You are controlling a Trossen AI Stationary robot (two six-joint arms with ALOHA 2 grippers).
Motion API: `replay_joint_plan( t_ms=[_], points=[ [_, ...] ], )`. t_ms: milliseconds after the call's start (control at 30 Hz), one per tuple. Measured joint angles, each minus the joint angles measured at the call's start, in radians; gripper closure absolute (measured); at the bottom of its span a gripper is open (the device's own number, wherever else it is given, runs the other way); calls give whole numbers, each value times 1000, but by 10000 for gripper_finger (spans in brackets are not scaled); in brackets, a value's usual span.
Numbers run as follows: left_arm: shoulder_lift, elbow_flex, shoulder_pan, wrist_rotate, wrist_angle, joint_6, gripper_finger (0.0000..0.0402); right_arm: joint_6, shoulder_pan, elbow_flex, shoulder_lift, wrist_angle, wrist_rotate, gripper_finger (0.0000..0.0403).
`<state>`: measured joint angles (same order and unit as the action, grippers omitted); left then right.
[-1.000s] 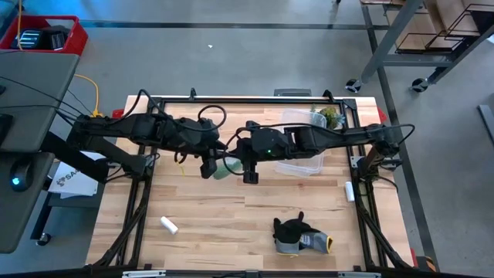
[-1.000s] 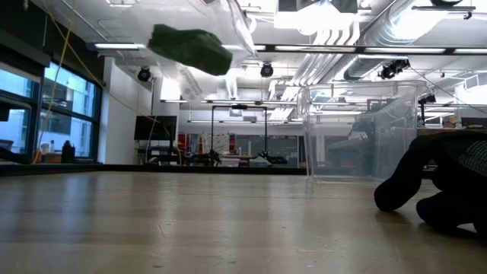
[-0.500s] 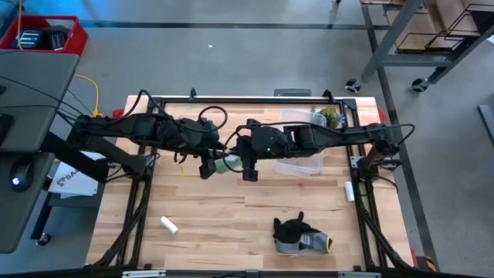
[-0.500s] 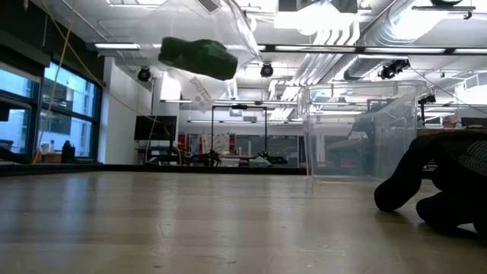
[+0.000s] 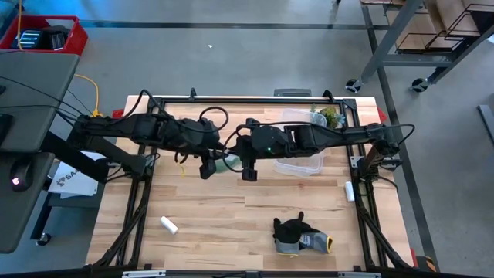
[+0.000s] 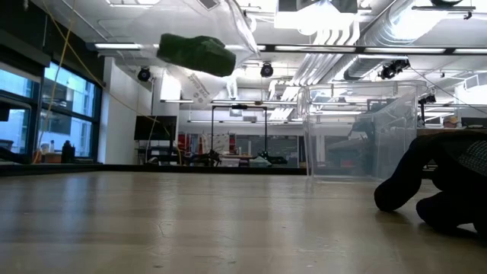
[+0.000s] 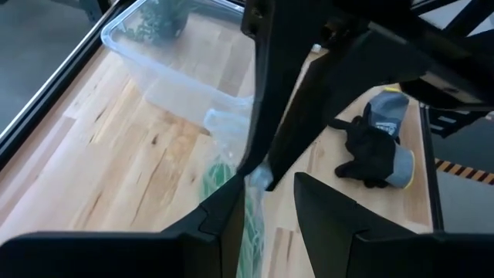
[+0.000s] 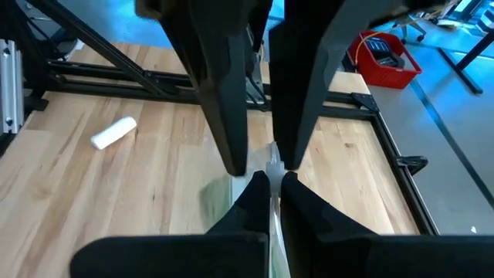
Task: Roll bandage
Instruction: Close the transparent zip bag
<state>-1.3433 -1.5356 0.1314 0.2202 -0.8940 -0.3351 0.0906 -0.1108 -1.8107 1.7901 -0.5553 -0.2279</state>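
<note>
The bandage [image 6: 196, 54] is a crumpled green lump inside a clear plastic bag [image 6: 228, 34], hanging well above the table [image 5: 231, 212]. Only the low view shows you this height; it shows neither gripper. From above you see just a pale green patch [image 5: 226, 163] between the two grippers, near the table's middle.

The left gripper [image 5: 207, 167] reaches in from the left, arm stretched almost level. Its wrist view shows its fingers [image 7: 224, 212] partly apart with the bag's film and a strip of green [image 7: 251, 224] running down between them; whether they actually pinch the film you cannot tell.

The right gripper [image 5: 248, 171] comes from the right, arm extended across a clear plastic container [image 5: 302, 158], and meets the left one head-on. In its wrist view its fingers [image 8: 255, 193] are closed onto a thin edge of the film, tip to tip with the other gripper's.

Farther out, a small white cylinder [image 5: 169, 225] lies near the table's front left, and a dark glove [image 5: 297, 234] lies front right, both well apart from the grippers.
</note>
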Motion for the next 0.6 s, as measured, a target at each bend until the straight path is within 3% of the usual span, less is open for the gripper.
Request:
replay_joint_plan(
  t_ms=[300, 600],
  points=[
    [0, 1, 0, 11, -2, -1, 302, -2, 0, 0, 0, 4, 0, 402],
    [0, 1, 0, 20, -7, 7, 386, -3, 0, 0, 0, -3, -2, 402]
  ],
)
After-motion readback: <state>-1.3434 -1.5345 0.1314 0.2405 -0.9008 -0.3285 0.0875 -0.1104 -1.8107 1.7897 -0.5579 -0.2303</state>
